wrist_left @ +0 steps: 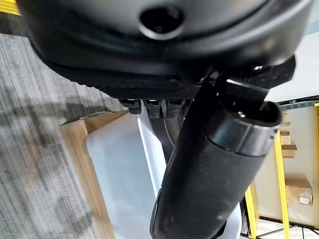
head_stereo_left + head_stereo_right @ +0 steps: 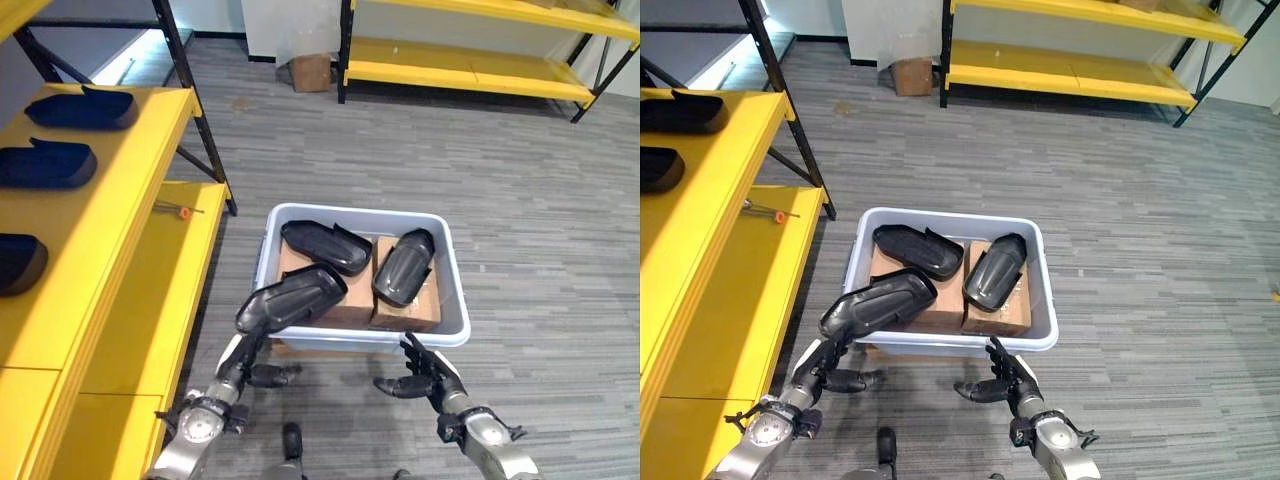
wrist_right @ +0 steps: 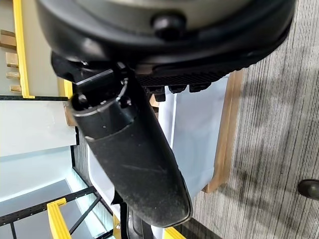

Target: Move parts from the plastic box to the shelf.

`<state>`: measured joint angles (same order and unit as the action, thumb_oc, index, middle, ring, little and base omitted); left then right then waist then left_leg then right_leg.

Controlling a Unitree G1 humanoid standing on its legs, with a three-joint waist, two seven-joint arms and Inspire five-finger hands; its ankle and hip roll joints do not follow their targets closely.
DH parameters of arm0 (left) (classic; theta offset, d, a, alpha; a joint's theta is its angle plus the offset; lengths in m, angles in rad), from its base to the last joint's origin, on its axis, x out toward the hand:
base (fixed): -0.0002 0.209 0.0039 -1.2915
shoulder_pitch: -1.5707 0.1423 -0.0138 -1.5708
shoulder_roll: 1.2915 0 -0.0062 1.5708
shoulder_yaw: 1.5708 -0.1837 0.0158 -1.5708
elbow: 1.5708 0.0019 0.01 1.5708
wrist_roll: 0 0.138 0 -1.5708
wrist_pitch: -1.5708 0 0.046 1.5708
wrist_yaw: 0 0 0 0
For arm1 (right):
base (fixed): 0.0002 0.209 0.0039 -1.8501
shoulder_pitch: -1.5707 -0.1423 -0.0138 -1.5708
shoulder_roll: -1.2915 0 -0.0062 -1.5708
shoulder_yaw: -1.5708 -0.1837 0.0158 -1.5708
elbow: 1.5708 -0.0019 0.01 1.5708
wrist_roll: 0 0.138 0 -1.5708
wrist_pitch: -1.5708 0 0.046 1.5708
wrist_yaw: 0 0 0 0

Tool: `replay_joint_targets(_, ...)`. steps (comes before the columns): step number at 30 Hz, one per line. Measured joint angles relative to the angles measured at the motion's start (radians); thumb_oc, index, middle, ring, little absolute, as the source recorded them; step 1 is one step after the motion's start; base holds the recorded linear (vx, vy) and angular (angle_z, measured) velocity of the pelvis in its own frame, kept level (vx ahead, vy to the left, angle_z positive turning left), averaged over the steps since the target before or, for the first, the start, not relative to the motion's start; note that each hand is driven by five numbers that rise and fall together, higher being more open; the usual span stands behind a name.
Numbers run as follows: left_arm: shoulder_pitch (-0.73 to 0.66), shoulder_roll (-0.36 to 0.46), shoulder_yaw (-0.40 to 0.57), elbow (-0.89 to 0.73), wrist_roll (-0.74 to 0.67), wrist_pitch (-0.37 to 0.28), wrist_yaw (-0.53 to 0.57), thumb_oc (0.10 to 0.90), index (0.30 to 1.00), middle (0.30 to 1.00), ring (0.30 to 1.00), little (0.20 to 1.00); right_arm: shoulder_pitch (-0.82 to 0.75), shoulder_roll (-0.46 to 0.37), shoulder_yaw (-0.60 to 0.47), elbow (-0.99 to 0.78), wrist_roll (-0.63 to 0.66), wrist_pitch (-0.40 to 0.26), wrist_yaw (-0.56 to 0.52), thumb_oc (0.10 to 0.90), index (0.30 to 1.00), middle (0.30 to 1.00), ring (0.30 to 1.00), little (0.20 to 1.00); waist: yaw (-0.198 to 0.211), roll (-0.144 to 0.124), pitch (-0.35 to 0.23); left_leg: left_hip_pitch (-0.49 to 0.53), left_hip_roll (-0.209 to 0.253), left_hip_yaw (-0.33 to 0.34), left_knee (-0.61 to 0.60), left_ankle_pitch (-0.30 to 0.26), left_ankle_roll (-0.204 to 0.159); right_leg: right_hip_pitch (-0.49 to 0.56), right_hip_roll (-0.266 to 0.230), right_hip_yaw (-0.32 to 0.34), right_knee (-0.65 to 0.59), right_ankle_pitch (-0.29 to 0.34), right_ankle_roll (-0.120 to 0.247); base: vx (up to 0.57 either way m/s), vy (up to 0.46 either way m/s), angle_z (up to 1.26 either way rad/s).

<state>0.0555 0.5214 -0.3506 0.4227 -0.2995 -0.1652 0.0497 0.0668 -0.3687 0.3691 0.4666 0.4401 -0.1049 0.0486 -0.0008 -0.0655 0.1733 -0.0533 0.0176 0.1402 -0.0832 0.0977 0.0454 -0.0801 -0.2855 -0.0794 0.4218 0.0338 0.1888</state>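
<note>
A pale grey plastic box (image 2: 452, 300) sits on grey striped carpet flooring (image 2: 540, 200), resting on a low wooden board. Inside, two black moulded plastic parts (image 2: 325, 246) lie on brown cardboard boxes (image 2: 410, 300). The left hand (image 2: 250, 370) is open by a third black moulded part (image 2: 292, 298), resting on the box's near-left rim. The right hand (image 2: 425, 378) hangs empty by the box's near wall, fingers loosely spread. A yellow steel shelf (image 2: 120, 250) on the left holds more black parts (image 2: 50, 165); another yellow rack (image 2: 470, 65) stands across the room beside a small cardboard carton (image 2: 311, 71).
</note>
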Motion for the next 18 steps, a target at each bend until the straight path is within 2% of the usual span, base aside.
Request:
replay_joint_targets(1, 0.000, -0.001, -0.006, 0.000, 0.001, 0.000, -0.001, 0.900, 1.000, 1.000, 1.000, 1.000, 0.017, -0.003, 0.001, 0.000, -0.007, 0.000, 0.000, 0.900, 1.000, 1.000, 1.000, 1.000, -0.007, 0.008, 0.004, 0.007, -0.003, -0.016, 0.000, -0.001, 0.016, -0.057, -0.004, 0.052, 0.120, 0.028, 0.016, 0.04, 0.068, 0.44)
replay_joint_targets(2, 0.000, -0.001, -0.008, -0.003, 0.002, -0.001, -0.001, 0.900, 1.000, 1.000, 1.000, 1.000, 0.029, -0.003, 0.004, 0.002, -0.007, 0.003, 0.001, 0.900, 1.000, 1.000, 1.000, 1.000, -0.021, 0.016, 0.003, 0.009, -0.010, -0.031, 0.000, -0.002, 0.023, -0.091, 0.000, 0.073, 0.181, -0.001, 0.038, 0.09, 0.094, 0.46)
replay_joint_targets(4, 0.000, 0.001, -0.007, 0.001, 0.002, -0.003, 0.003, 0.900, 1.000, 1.000, 1.000, 1.000, 0.038, 0.001, 0.012, 0.003, -0.008, 0.005, 0.009, 0.900, 1.000, 1.000, 1.000, 1.000, -0.023, 0.028, 0.011, 0.016, -0.022, -0.045, 0.000, -0.008, 0.039, -0.153, 0.031, 0.115, 0.241, -0.034, 0.030, 0.12, 0.059, 0.25)
replay_joint_targets(5, 0.000, 0.001, -0.010, 0.001, 0.002, -0.001, 0.002, 0.900, 1.000, 1.000, 1.000, 1.000, 0.041, 0.002, 0.012, 0.001, -0.008, 0.005, 0.010, 0.900, 1.000, 1.000, 1.000, 1.000, -0.025, 0.036, 0.017, 0.025, -0.022, -0.051, 0.000, -0.010, 0.043, -0.161, 0.040, 0.113, 0.243, -0.053, 0.022, 0.11, -0.001, 0.17)
replay_joint_targets(6, 0.004, -0.001, -0.018, 0.001, 0.002, 0.000, -0.001, 0.900, 1.000, 1.000, 1.000, 1.000, 0.048, 0.000, 0.009, 0.001, -0.008, 0.005, 0.010, 0.900, 1.000, 1.000, 1.000, 1.000, -0.025, 0.044, 0.019, 0.043, -0.022, -0.047, 0.000, -0.013, 0.046, -0.150, 0.033, 0.071, 0.188, -0.079, 0.010, 0.11, -0.062, -0.01)
replay_joint_targets(7, 0.014, -0.002, -0.021, 0.001, 0.004, 0.000, -0.015, 0.900, 1.000, 1.000, 1.000, 1.000, 0.050, -0.001, 0.009, -0.001, -0.008, 0.005, 0.007, 0.900, 1.000, 1.000, 1.000, 1.000, -0.019, 0.061, 0.017, 0.056, -0.024, -0.032, -0.001, -0.022, 0.045, -0.133, 0.003, 0.019, 0.050, -0.082, 0.005, 0.13, -0.166, -0.09)
replay_joint_targets(8, 0.014, -0.003, -0.021, 0.002, 0.004, 0.000, -0.018, 0.900, 1.000, 1.000, 1.000, 1.000, 0.048, -0.001, 0.009, -0.003, -0.008, 0.004, 0.007, 0.900, 1.000, 1.000, 1.000, 1.000, -0.021, 0.070, 0.017, 0.057, -0.027, -0.025, -0.001, -0.022, 0.037, -0.128, -0.029, -0.019, -0.044, -0.063, 0.004, 0.11, -0.146, -0.26)
replay_joint_targets(9, 0.015, -0.009, -0.019, 0.004, 0.003, -0.002, -0.018, 0.900, 1.000, 1.000, 1.000, 1.000, 0.041, 0.000, 0.009, -0.001, -0.009, 0.004, 0.005, 0.900, 1.000, 1.000, 1.000, 1.000, -0.014, 0.075, 0.017, 0.056, -0.029, -0.007, 0.000, -0.035, 0.014, -0.119, -0.091, -0.102, -0.205, -0.027, 0.016, 0.12, -0.192, -0.44)
replay_joint_targets(10, 0.017, -0.011, -0.016, 0.011, 0.001, -0.001, -0.017, 0.900, 1.000, 1.000, 1.000, 1.000, 0.042, 0.006, 0.010, -0.004, -0.012, 0.005, 0.004, 0.900, 1.000, 1.000, 1.000, 1.000, -0.002, 0.074, 0.018, 0.055, -0.036, 0.012, 0.000, -0.050, 0.012, -0.086, -0.146, -0.187, -0.439, 0.043, 0.032, 0.05, -0.087, -0.46)
replay_joint_targets(11, 0.018, -0.016, -0.014, 0.012, 0.001, 0.005, -0.017, 0.900, 1.000, 1.000, 1.000, 1.000, 0.041, 0.008, 0.008, -0.013, -0.016, 0.005, 0.003, 0.900, 1.000, 1.000, 1.000, 1.000, -0.003, 0.074, 0.017, 0.056, -0.034, 0.014, 0.000, -0.050, 0.011, -0.074, -0.170, -0.206, -0.522, 0.081, 0.038, 0.08, -0.130, -0.36)
replay_joint_targets(12, 0.026, -0.023, -0.004, 0.013, -0.002, 0.005, -0.017, 0.900, 1.000, 1.000, 1.000, 1.000, 0.047, 0.007, 0.011, -0.017, -0.021, 0.007, 0.004, 0.900, 1.000, 1.000, 1.000, 1.000, -0.006, 0.072, 0.017, 0.063, -0.024, 0.020, 0.000, -0.047, 0.005, -0.081, -0.182, -0.205, -0.517, 0.122, 0.051, 0.12, -0.155, -0.08)
replay_joint_targets(13, 0.044, -0.024, 0.003, 0.009, -0.003, 0.005, -0.019, 0.900, 1.000, 1.000, 1.000, 1.000, 0.061, 0.008, 0.015, -0.023, -0.038, 0.009, 0.005, 0.900, 1.000, 1.000, 1.000, 1.000, -0.004, 0.052, 0.013, 0.079, -0.008, 0.016, 0.000, -0.045, -0.025, -0.055, -0.168, -0.204, -0.507, 0.170, 0.047, 0.17, -0.218, 0.16)
replay_joint_targets(14, 0.045, -0.024, 0.002, 0.009, 0.000, 0.005, -0.021, 0.900, 1.000, 1.000, 1.000, 1.000, 0.070, 0.008, 0.017, -0.022, -0.039, 0.010, 0.005, 0.900, 1.000, 1.000, 1.000, 1.000, -0.012, 0.032, 0.010, 0.094, -0.003, 0.000, 0.000, -0.047, -0.045, -0.011, -0.144, -0.204, -0.509, 0.182, 0.052, 0.14, -0.176, 0.35)
replay_joint_targets(15, 0.053, -0.024, 0.003, 0.010, 0.001, 0.006, -0.019, 0.900, 1.000, 1.000, 1.000, 1.000, 0.078, 0.009, 0.020, -0.022, -0.039, 0.017, 0.005, 0.900, 1.000, 1.000, 1.000, 1.000, -0.018, 0.002, -0.002, 0.106, -0.002, -0.012, 0.000, -0.052, -0.067, 0.034, -0.115, -0.202, -0.511, 0.199, 0.046, 0.11, -0.152, 0.43)
replay_joint_targets(16, 0.069, -0.018, 0.009, 0.008, 0.001, 0.004, -0.021, 0.900, 1.000, 1.000, 1.000, 1.000, 0.087, 0.015, 0.024, -0.022, -0.039, 0.017, 0.008, 0.900, 1.000, 1.000, 1.000, 1.000, -0.012, -0.042, -0.030, 0.108, -0.009, -0.013, 0.000, -0.059, -0.093, 0.059, -0.090, -0.220, -0.511, 0.189, 0.029, 0.10, -0.147, -0.08)
replay_joint_targets(17, 0.076, -0.054, 0.016, 0.024, 0.000, 0.010, -0.017, 0.900, 1.000, 1.000, 1.000, 1.000, 0.066, -0.002, 0.018, -0.006, -0.039, 0.017, 0.008, 0.900, 1.000, 1.000, 1.000, 1.000, 0.002, -0.010, -0.034, 0.109, 0.028, 0.005, 0.000, -0.061, -0.111, 0.046, -0.054, -0.216, -0.510, 0.185, -0.001, 0.12, -0.194, -0.12)
replay_joint_targets(18, 0.089, -0.065, 0.010, 0.010, 0.002, 0.009, -0.034, 0.900, 1.000, 1.000, 1.000, 1.000, 0.055, -0.020, 0.000, -0.006, -0.039, 0.016, 0.006, 0.900, 1.000, 1.000, 1.000, 1.000, -0.019, 0.016, -0.036, 0.103, 0.067, 0.003, -0.001, -0.057, -0.122, 0.053, -0.015, -0.224, -0.510, 0.162, -0.010, 0.06, -0.149, -0.23)
